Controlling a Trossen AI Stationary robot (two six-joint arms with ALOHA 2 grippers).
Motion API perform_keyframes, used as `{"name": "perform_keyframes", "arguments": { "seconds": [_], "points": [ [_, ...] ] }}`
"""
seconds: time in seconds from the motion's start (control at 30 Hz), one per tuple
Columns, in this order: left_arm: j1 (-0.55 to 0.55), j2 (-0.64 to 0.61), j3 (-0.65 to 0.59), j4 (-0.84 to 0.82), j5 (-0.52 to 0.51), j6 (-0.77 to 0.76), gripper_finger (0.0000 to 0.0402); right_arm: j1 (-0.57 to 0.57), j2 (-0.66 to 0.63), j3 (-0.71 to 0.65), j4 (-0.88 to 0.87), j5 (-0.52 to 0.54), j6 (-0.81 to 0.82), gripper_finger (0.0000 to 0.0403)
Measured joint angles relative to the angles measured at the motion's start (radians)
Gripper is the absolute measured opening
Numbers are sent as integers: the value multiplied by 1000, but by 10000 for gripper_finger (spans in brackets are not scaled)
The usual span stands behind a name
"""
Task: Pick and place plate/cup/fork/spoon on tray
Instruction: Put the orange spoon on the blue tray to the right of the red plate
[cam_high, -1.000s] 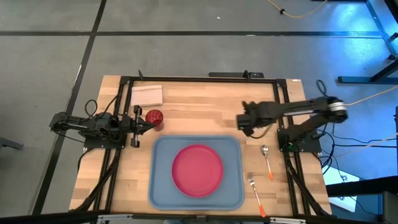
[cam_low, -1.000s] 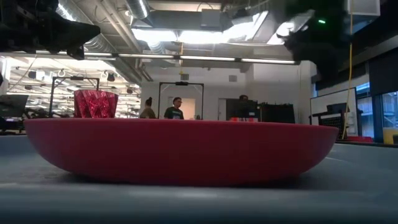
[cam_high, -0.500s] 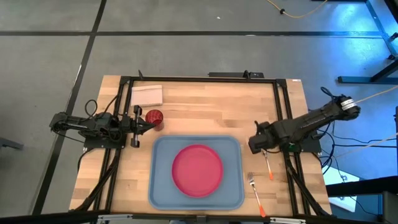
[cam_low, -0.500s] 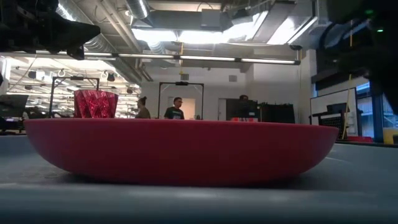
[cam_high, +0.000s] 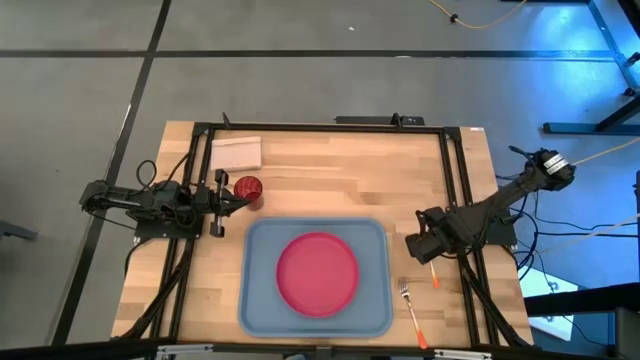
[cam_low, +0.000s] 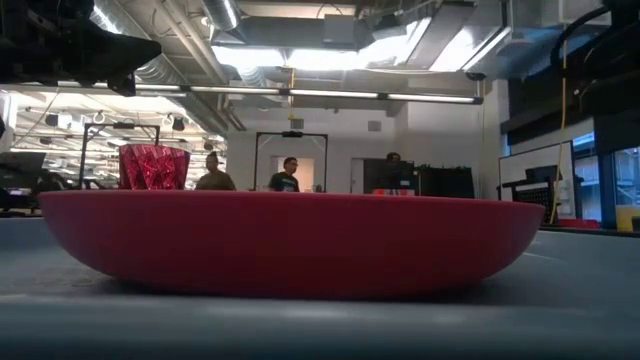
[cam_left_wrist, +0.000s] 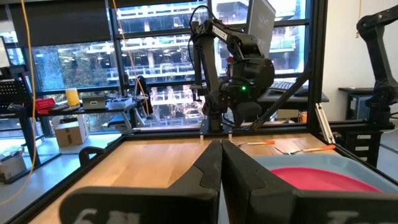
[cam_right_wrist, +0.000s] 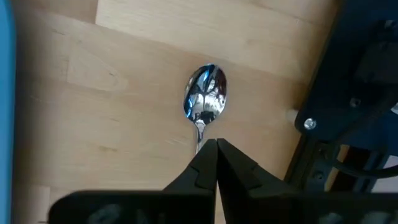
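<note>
1. We see the right gripper (cam_right_wrist: 216, 144) poised directly above the spoon (cam_right_wrist: 205, 99), its two dark fingers pressed together over the neck just below the silver bowl; they do not touch the metal.
2. From the high view, we find the right gripper (cam_high: 425, 244) above the bare wood just beside the tray (cam_high: 258, 305), with the spoon's orange handle (cam_high: 435, 279) showing past it.
3. We note the plate (cam_high: 317, 273) lying flat in the middle of the tray, filling the low view with its red side (cam_low: 290, 245).
4. The fork (cam_high: 411, 313) lies on the wood near the tray's right edge, close to the spoon but apart from it.
5. We spot the cup (cam_high: 247, 188) upright on the table beyond the tray's far left corner, right by the left gripper (cam_high: 232, 197).
6. In its own wrist view, the left gripper (cam_left_wrist: 220, 163) rests with fingers pressed together, empty.
7. A pale folded rectangle (cam_high: 235, 152) sits behind the cup.
</note>
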Motion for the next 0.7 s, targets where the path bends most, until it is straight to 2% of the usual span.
{"name": "perform_keyframes", "arguments": {
  "seconds": [0.4,0.53,0.7],
  "points": [
    [0,0,0,0,0,-1,0,19,71,0,65,19,1,10],
    [0,0,0,0,2,-63,0,19,111,0,74,19,1,10],
    [0,0,0,0,3,-70,0,19,167,0,73,-6,3,10]
  ]
}}
